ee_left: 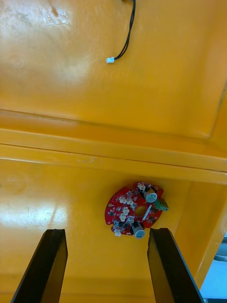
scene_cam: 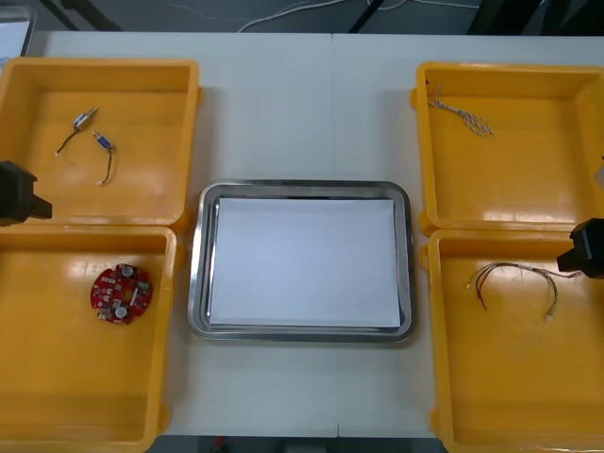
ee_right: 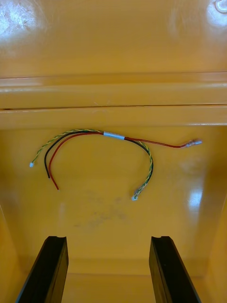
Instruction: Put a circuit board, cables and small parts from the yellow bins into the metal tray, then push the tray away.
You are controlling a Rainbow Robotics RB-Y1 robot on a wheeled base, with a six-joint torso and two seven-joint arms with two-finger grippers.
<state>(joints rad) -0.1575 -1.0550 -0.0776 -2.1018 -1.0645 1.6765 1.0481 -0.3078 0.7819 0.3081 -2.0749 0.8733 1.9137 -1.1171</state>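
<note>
A round red circuit board (scene_cam: 121,293) lies in the near left yellow bin (scene_cam: 57,377). My left gripper (ee_left: 106,234) hangs open above that bin, and the board (ee_left: 136,208) sits just beyond its fingertips, closer to one finger (ee_left: 163,255). A red and yellow cable (scene_cam: 510,268) lies in the near right bin (scene_cam: 528,396). My right gripper (ee_right: 109,239) is open over that bin, with the cable (ee_right: 113,135) well ahead of its fingers. The metal tray (scene_cam: 300,189) stands between the bins, white inside, with nothing in it.
The far left bin (scene_cam: 99,71) holds two small metal parts on black cables (scene_cam: 85,121). A twisted cable (scene_cam: 461,113) lies in the far right bin (scene_cam: 514,71). Bare table surrounds the tray.
</note>
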